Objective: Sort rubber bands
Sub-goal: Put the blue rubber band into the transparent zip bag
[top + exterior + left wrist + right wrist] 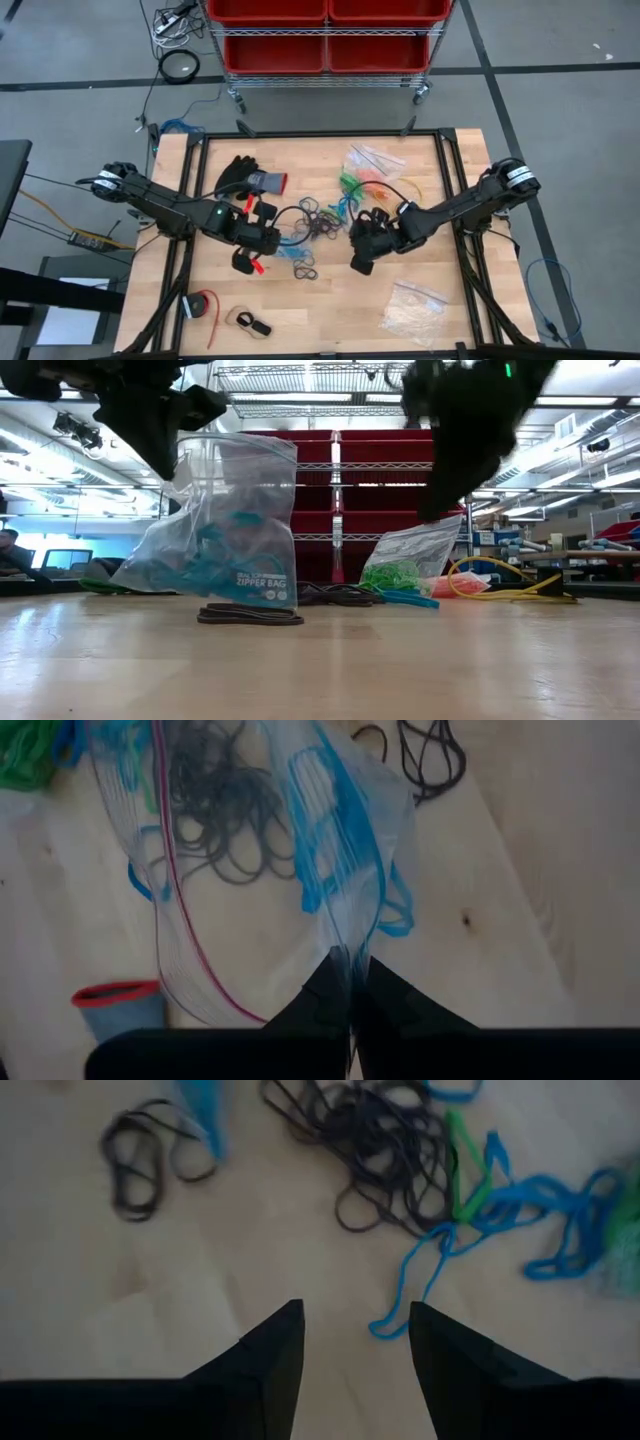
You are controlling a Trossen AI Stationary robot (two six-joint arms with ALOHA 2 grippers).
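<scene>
Bag pinched, loose bands waiting below

The left gripper [350, 995] clamps the zipper bag [300, 850] edge — a thin pinch that may slip; the right gripper [355, 1340], jaws apart, hovers just short of tangled rubber bands [400, 1150] — several colours could lift together.

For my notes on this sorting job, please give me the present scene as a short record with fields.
left gripper: shut on the clear zipper bag, held above the table
bag content: blue rubber bands
right gripper: open, empty, above the wood table
loose on table: black rubber bands, blue rubber bands
second bag: green rubber bands
also present: black glove, yellow cable
</scene>
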